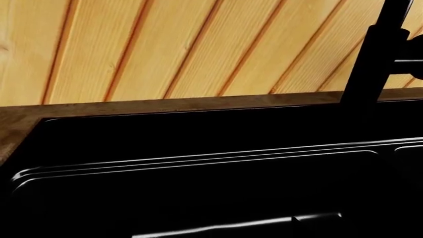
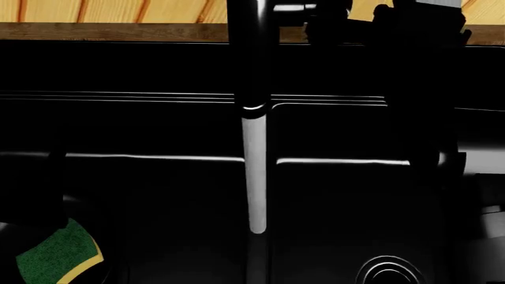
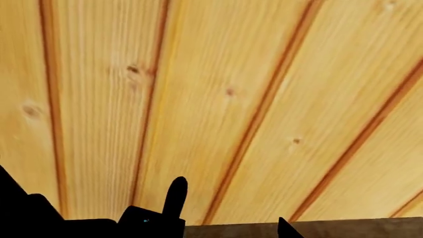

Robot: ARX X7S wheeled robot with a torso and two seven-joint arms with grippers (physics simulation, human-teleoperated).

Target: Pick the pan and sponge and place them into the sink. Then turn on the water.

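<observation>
Whitish water (image 2: pixel 256 171) stream into sink (image 2: pixel 158 195)

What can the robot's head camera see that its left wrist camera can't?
Only the head view shows the whitish water streaming down, the green-topped sponge and a ringed drain. Only the left wrist view shows the sink's back corner from a slant. Both show the black faucet, the sink's ridge and the wooden wall behind it.
</observation>
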